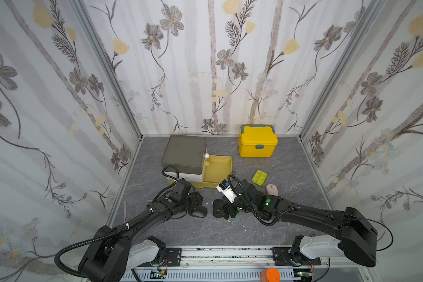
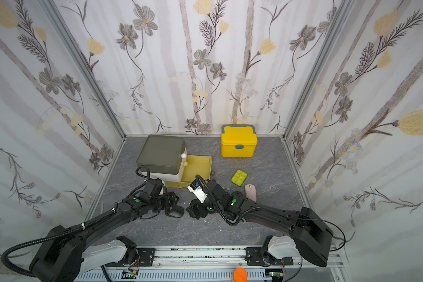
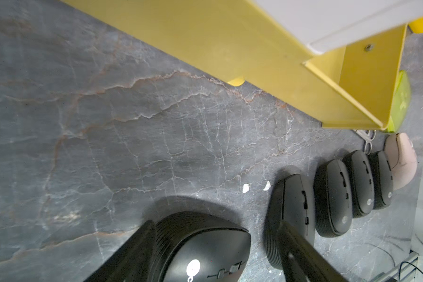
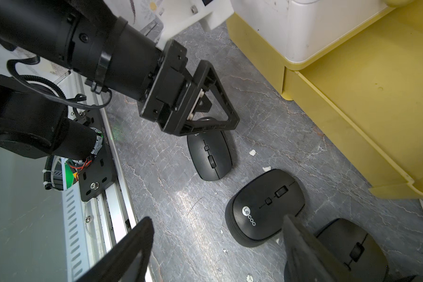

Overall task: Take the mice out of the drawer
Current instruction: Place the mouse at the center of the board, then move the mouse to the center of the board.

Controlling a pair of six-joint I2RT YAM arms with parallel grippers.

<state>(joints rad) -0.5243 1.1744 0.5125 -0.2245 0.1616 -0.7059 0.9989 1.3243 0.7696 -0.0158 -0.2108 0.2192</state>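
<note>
Nearest me, the left fingers (image 3: pixel 303 256) are released, spread either side of a black plastic mouse with a pale round logo (image 3: pixel 200 244) lying on the grey marbled bench (image 3: pixel 108 146). The right fingers (image 4: pixel 300 251) gape wide too, a black oval mouse marked Lecoo (image 4: pixel 264 207) on the bench between them. Beyond, three more slim black mice (image 3: pixel 332 197) line up, then a pale pink mouse (image 3: pixel 401 161). Farthest, the open yellow plastic drawer (image 1: pixel 217 168).

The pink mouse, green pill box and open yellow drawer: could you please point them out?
pink mouse (image 1: pixel 272 190), in a top view, its back
green pill box (image 1: pixel 259 177), in a top view, top centre
open yellow drawer (image 1: pixel 217 169), in a top view, bare floor
</note>
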